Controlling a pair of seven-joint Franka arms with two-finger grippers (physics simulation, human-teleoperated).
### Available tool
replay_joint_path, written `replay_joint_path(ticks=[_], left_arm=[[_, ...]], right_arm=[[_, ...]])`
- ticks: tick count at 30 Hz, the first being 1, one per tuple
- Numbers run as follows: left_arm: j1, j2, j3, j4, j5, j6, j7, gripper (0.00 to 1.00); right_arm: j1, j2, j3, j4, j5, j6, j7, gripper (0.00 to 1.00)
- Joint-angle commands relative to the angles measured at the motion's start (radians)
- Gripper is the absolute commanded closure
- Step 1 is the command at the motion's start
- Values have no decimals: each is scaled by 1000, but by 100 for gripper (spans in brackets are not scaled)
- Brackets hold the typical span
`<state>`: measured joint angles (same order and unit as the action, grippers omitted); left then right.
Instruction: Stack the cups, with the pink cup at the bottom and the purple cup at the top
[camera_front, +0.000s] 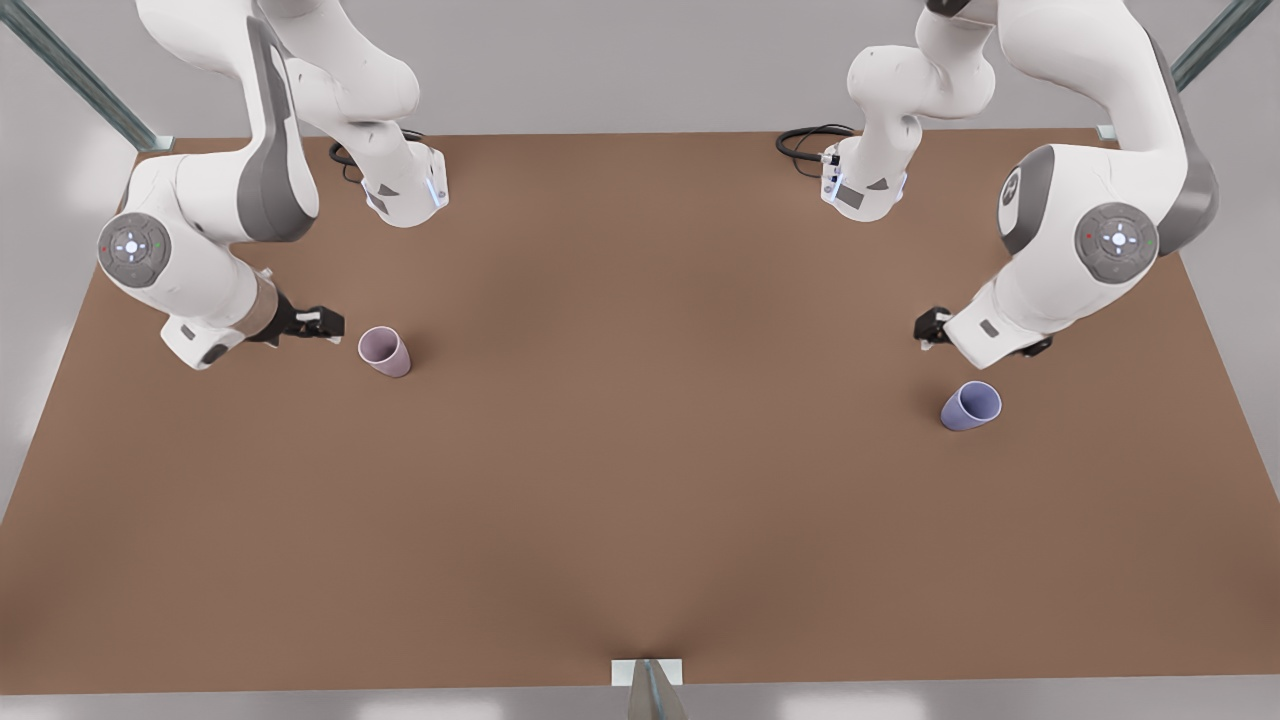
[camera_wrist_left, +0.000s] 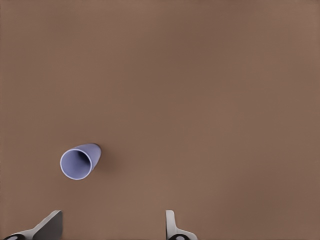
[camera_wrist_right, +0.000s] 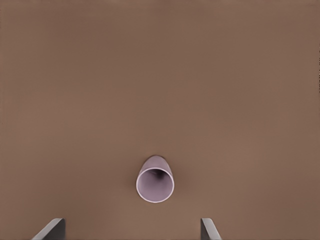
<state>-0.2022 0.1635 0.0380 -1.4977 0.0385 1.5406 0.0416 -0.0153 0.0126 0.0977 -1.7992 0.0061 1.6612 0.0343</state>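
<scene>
On the brown bench (camera_front: 640, 500), both grippers hover wide-jawed: right gripper (camera_front: 325, 322) beside the pink cup (camera_front: 385, 351), left gripper (camera_front: 930, 328) near the purple cup (camera_front: 970, 406).

Bare table (camera_front: 640, 450) between pink cup (camera_front: 385, 351), purple cup (camera_front: 970, 406).

small tapered pale pink-mauve cup (camera_front: 385, 351): dusty pink-mauve wall, lighter rim, inside darkening to a near-black spot at the bottom (camera_wrist_right: 155, 184)
small tapered bluish lavender cup (camera_front: 970, 406): periwinkle all over, inside a shade deeper, pale rim (camera_wrist_left: 79, 161)
flat brown table top (camera_front: 640, 480): plain matt brown, no pattern, a little lighter toward the middle
robot arms: glossy white shells, dark grey joint bands and round grey caps
right gripper (camera_front: 322, 322): black body, grey fingertips (camera_wrist_right: 52, 229)
left gripper (camera_front: 932, 327): black body, light grey fingertips (camera_wrist_left: 49, 225)
</scene>
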Motion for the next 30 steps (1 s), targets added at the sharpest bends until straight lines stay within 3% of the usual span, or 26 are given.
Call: replay_joint_path(ticks=[1, 10, 16, 19, 24, 30], left_arm=[[0, 1, 3, 1, 7, 65, -3, 0], [20, 28, 10, -13, 7, -30, -2, 0], [20, 37, 11, -13, 9, -31, -2, 0], [20, 42, 11, -13, 9, -33, 0, 0], [21, 42, 13, -21, 9, -39, 8, 0], [21, 45, 13, -26, 9, -40, 9, 0]], right_arm=[[-8, 4, 2, 4, 0, 109, 22, 0], [6, 40, 5, -20, -6, 137, 29, 0], [3, -85, 8, -348, 2, 244, 30, 0], [-6, -76, 5, -410, 3, 299, 30, 0], [-75, 33, 4, -408, 0, 350, 24, 0], [-74, 43, 4, -454, 0, 335, 13, 0]])
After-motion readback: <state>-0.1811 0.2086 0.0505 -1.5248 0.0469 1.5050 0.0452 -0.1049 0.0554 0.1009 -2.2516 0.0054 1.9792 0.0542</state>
